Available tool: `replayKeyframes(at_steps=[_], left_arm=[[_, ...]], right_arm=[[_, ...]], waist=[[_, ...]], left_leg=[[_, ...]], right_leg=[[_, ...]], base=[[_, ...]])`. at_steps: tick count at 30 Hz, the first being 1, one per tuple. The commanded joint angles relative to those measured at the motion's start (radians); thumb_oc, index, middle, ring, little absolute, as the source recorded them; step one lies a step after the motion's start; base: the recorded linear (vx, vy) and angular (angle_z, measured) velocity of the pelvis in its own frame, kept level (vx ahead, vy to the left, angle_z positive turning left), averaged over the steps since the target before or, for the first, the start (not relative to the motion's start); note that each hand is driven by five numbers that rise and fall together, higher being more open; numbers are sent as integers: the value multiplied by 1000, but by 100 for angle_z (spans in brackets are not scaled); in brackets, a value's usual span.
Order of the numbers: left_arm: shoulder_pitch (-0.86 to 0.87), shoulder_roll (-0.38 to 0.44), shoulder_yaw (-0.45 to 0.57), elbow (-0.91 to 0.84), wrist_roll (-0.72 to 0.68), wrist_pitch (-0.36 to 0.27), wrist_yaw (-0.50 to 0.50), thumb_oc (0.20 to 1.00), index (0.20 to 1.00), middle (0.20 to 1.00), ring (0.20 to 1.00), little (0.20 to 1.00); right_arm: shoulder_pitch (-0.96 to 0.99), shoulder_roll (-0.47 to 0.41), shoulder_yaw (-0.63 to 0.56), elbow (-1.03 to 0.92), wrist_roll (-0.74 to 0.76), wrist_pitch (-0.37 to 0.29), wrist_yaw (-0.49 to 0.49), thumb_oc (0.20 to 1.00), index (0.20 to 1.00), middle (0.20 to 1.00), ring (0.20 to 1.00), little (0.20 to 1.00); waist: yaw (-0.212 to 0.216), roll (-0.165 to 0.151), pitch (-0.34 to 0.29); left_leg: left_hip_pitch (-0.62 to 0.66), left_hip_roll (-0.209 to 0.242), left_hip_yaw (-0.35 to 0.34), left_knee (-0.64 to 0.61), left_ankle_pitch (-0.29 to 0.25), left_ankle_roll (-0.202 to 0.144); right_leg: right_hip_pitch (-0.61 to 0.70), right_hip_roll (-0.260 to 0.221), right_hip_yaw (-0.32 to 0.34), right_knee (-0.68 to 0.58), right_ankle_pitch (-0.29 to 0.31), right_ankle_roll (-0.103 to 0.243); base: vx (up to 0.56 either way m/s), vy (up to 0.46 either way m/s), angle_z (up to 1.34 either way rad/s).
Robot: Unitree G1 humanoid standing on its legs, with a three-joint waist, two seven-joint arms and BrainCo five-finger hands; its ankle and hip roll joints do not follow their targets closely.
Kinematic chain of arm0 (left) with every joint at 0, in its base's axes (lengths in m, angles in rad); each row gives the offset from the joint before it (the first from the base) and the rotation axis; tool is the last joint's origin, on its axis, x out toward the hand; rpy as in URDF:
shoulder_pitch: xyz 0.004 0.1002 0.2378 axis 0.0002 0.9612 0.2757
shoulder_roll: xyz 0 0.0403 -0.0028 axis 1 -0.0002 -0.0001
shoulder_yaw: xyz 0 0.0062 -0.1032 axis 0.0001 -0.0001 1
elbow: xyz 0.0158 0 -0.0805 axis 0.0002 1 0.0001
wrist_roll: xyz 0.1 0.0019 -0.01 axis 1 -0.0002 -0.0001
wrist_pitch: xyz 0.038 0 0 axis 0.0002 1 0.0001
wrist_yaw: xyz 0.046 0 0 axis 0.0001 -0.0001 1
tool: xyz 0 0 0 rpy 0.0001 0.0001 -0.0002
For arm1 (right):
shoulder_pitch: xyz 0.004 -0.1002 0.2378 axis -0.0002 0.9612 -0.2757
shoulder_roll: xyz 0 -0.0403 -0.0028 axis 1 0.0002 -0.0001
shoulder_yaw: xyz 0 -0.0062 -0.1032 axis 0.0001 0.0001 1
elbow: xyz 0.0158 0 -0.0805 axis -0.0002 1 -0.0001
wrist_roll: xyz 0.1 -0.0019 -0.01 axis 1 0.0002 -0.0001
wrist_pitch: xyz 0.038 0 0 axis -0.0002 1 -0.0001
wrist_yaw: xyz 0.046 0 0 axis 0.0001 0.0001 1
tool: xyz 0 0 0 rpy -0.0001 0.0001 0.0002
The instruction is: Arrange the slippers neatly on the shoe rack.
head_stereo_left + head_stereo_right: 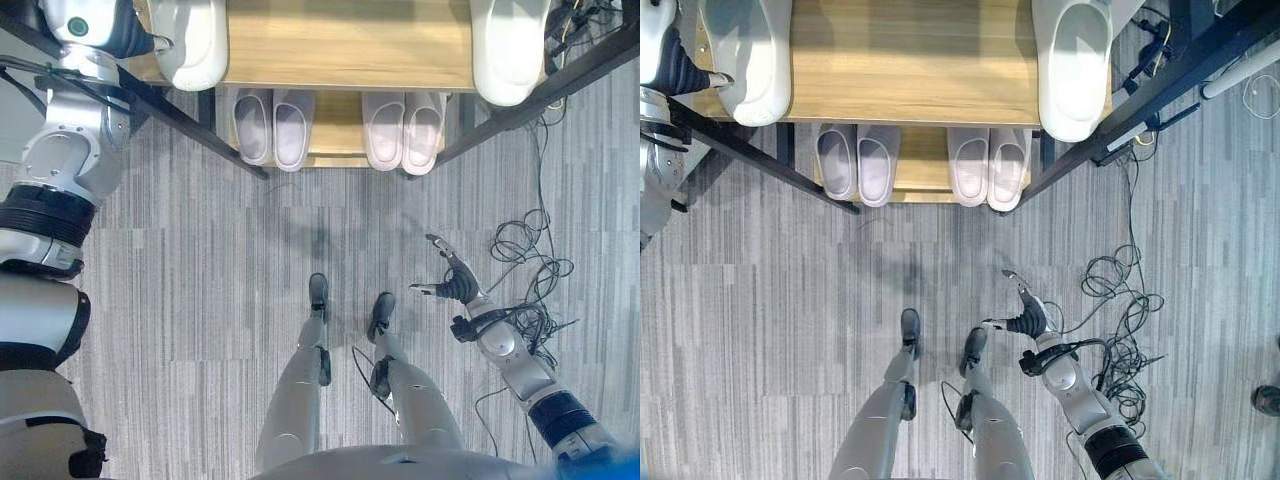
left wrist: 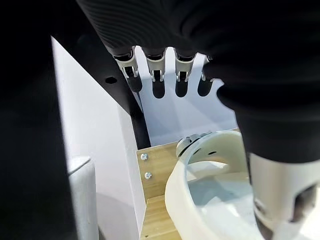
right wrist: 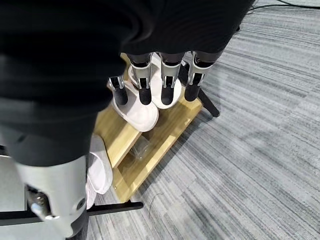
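While our left hand (image 2: 165, 75) holds straight fingers over the white slipper (image 1: 190, 40) on the shoe rack (image 1: 340, 45), we should close the hand to grip it; our right hand (image 1: 455, 280) hangs open.

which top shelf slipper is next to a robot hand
The white slipper at the left end of the wooden top shelf; the left robot hand is beside it, the right-end white slipper stands alone.

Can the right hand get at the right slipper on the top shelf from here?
Probably yes. The right hand hangs open over bare floor; nothing lies between it and the right slipper, though it must rise to the top shelf.
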Motion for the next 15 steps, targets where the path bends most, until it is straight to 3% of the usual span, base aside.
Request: replayKeyframes(at_steps=[1, 9, 15], left_arm=[[30, -1, 108, 41, -67, 35, 43, 1000, 1000, 1000, 1000, 1000], [115, -123, 134, -46, -71, -1, 18, 1000, 1000, 1000, 1000, 1000], [138, -191, 110, -117, -114, -70, 3, 1000, 1000, 1000, 1000, 1000]], right_arm=[[57, -19, -35, -37, -29, -26, -20, 1000, 1000, 1000, 1000, 1000], [50, -25, -20, -33, -44, -18, -28, 1000, 1000, 1000, 1000, 1000], [6, -27, -2, -2, -36, -7, -33, 1000, 1000, 1000, 1000, 1000]], waist=[[12, -16, -28], [7, -4, -37], [9, 14, -39]], left_leg=[[39, -74, -40, -35, -107, -77], [33, -75, -26, -35, -108, -78], [30, -74, -18, -35, -105, -77]], right_leg=[[64, -140, -69, 4, 72, 205], [56, -147, -95, 4, 58, 198], [51, -149, -104, 4, 54, 194]], base=[[0, 0, 0], [0, 0, 0], [0, 0, 0]])
